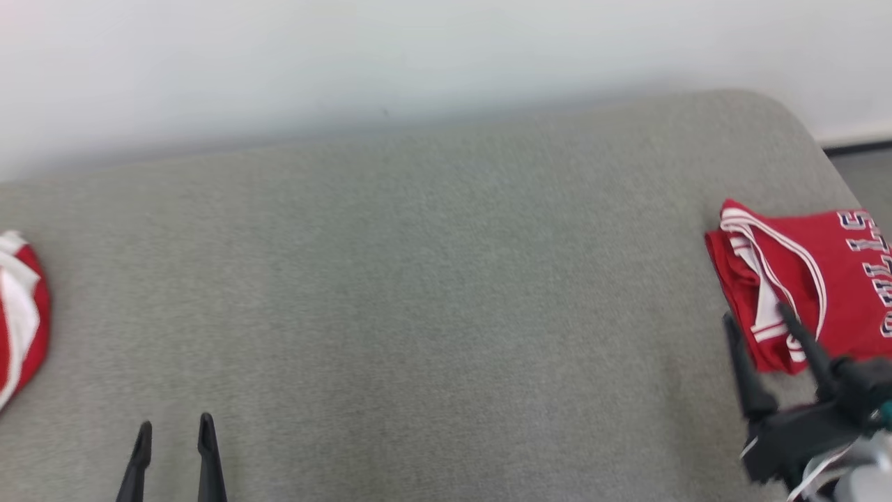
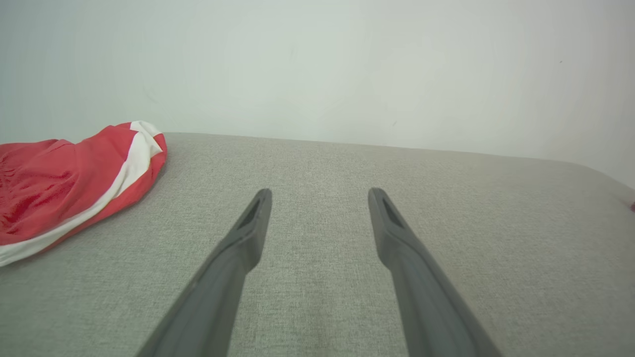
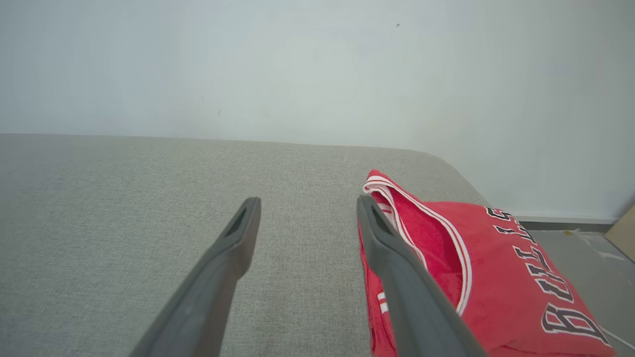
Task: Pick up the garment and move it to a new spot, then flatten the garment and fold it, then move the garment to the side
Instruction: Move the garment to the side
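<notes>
The garment [image 1: 829, 272] is a red jersey with white trim and dark lettering, lying folded at the right end of the grey cushioned surface [image 1: 418, 279]. My right gripper [image 1: 756, 315] stands open at the jersey's near left edge. In the right wrist view the jersey [image 3: 496, 277] lies beside and under the right finger, and nothing sits between the fingers of that gripper [image 3: 308, 201]. At the lower left my left gripper [image 1: 175, 422] is open and empty above bare fabric, as the left wrist view also shows it [image 2: 320, 191].
A second red and white garment [image 1: 21, 314] lies bunched at the surface's left edge, left of the left gripper [image 2: 64, 183]. A pale wall runs behind. The surface's rounded right corner drops to grey floor [image 1: 867, 174], where a cardboard edge [image 3: 626, 233] shows.
</notes>
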### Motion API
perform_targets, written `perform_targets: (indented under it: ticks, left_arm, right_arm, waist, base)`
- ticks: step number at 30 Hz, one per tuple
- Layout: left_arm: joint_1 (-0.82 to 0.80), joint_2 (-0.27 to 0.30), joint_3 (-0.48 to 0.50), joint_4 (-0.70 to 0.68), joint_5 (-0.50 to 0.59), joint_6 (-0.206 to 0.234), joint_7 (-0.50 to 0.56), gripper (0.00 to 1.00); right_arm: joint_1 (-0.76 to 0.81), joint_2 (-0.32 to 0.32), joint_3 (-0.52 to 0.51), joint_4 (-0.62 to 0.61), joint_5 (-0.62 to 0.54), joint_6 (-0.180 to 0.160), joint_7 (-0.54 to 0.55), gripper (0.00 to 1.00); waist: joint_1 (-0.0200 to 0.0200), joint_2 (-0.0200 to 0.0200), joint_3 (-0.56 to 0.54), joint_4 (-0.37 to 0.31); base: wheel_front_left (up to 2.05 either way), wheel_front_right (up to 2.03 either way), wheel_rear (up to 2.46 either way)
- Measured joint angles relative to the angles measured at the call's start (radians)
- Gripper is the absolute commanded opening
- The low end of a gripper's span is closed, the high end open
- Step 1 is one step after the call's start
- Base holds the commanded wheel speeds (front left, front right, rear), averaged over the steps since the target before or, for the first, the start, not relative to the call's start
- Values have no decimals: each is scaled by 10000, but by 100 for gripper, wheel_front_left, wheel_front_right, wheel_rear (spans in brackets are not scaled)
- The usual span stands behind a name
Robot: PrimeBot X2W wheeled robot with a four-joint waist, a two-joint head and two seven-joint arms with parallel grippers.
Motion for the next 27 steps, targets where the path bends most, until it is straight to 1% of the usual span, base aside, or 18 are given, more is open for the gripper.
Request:
perform_targets:
  ticks: [3, 7, 15, 21, 27]
  left_arm:
    - [221, -10, -36, 142, 6, 10, 0, 100]
    - [379, -12, 2, 337, 10, 23, 0, 100]
    - [643, -13, -12, 692, 8, 33, 0, 100]
    - [748, -13, -54, 731, -15, 25, 0, 100]
    - [850, -13, -44, 736, -29, 25, 0, 100]
  right_arm:
    - [764, 506, -6, -587, -234, 0, 117, 100]
    - [1155, 842, 121, -989, -242, 0, 171, 100]
    - [1939, 1630, -25, -903, -324, 0, -65, 100]
    - [2271, 1992, -357, -759, -343, 0, -159, 100]
    - [2391, 2169, -742, -746, -445, 0, -159, 100]
  waist:
    - [-1, -1, -421, 306]
    - [0, 0, -856, 675]
    - [1, 0, -1410, 1123]
    - [2, 0, -1550, 1330]
    - [3, 1, -1548, 1386]
  base:
    - [0, 0, 0]
    - [0, 0, 0]
    - [0, 0, 0]
    - [0, 0, 0]
    - [0, 0, 0]
